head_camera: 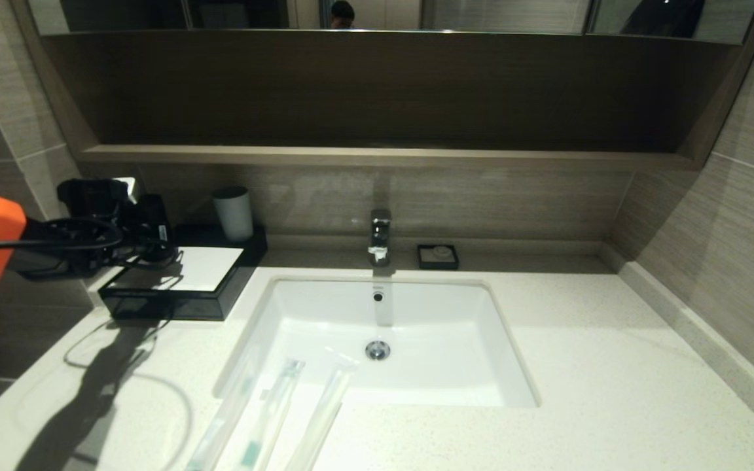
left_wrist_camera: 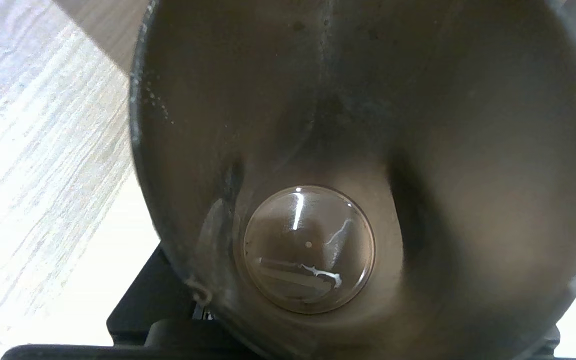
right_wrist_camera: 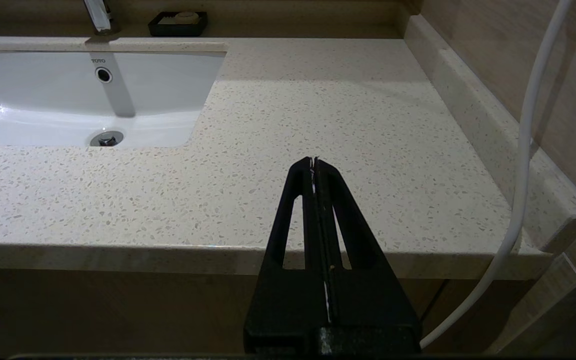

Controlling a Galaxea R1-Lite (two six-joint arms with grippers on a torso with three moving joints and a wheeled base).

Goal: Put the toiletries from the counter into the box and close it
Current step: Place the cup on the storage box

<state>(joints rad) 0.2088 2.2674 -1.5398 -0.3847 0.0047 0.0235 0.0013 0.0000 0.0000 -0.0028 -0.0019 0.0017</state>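
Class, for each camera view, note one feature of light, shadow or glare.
Head view: the left arm throws a long shadow over the counter by the box. Left wrist view: the cup's dim inside fills it, surroundings washed out. Right wrist view: glare on the sink, right tool dark.

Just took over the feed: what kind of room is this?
Most likely a hotel bathroom vanity: a white sink with a faucet set in a speckled counter, wrapped toiletries and a soap dish.
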